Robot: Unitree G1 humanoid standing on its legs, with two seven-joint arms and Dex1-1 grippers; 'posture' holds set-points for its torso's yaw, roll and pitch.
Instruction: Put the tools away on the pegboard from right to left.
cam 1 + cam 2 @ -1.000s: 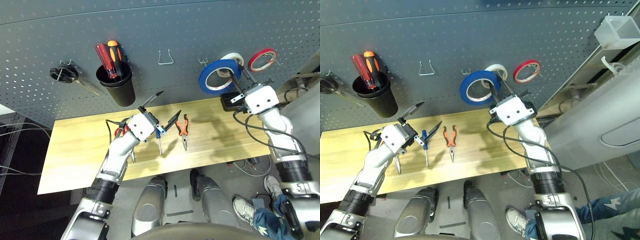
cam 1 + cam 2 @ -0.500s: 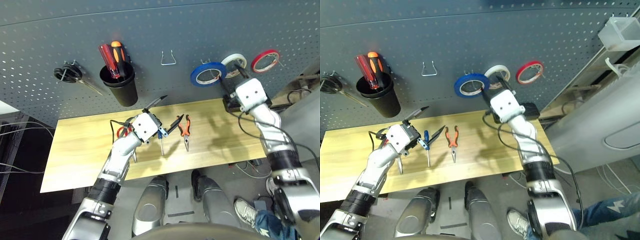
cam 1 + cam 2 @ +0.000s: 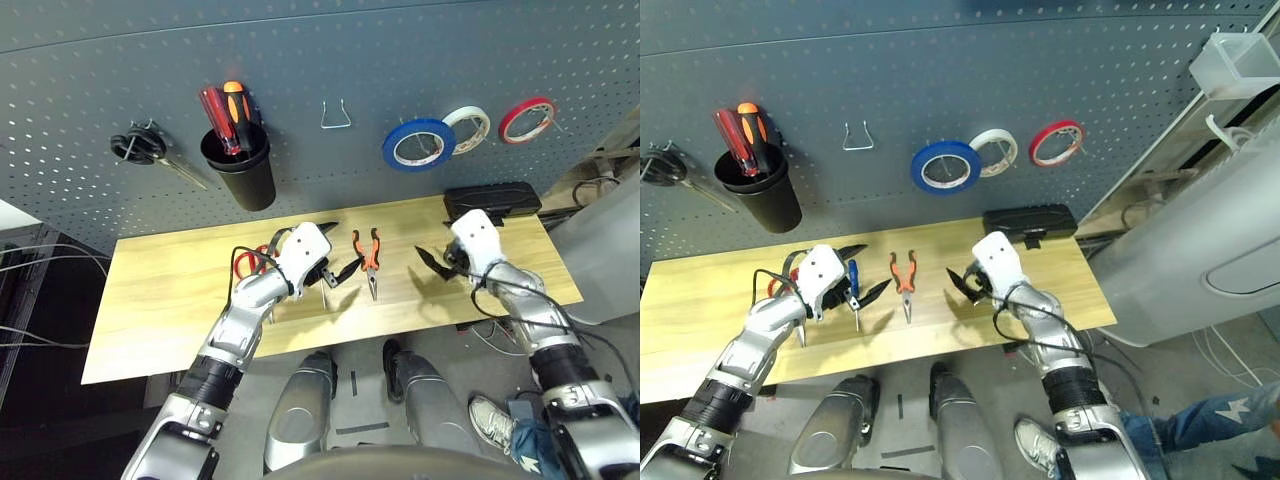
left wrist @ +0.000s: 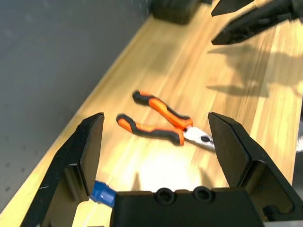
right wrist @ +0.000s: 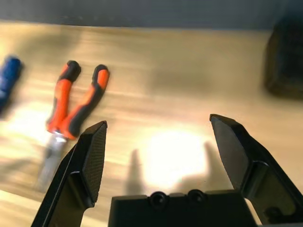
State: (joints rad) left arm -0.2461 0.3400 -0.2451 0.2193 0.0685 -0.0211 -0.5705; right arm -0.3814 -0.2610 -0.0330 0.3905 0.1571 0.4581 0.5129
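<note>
blue tape ring (image 3: pixel 418 146): hung on pegboard (image 3: pixel 400 60), just left of white tape ring (image 3: pixel 468 127); red tape ring (image 3: pixel 526 119) further right
pliers (image 3: pixel 368 260): flat on table (image 3: pixel 160 290), orange-and-black handles toward pegboard, below and left of blue tape ring
blue-handled screwdriver (image 3: pixel 852 290): on table just left of pliers, mostly under left tool
red-handled scissors (image 3: pixel 248 263): on table left of pliers, partly hidden by left arm
left tool (image 3: pixel 336 252): fingers spread wide, empty, low over table just left of pliers
right tool (image 3: pixel 432 260): fingers spread wide, empty, low over table right of pliers, apart from them
black cup (image 3: pixel 240 172): on pegboard, up-left of pliers, holds red and orange screwdrivers
black-handled scissors (image 3: pixel 140 148): on hook, far left of pliers
empty wire hook (image 3: pixel 336 114): above pliers
black box (image 3: pixel 492 198): back of table, right of pliers
</note>
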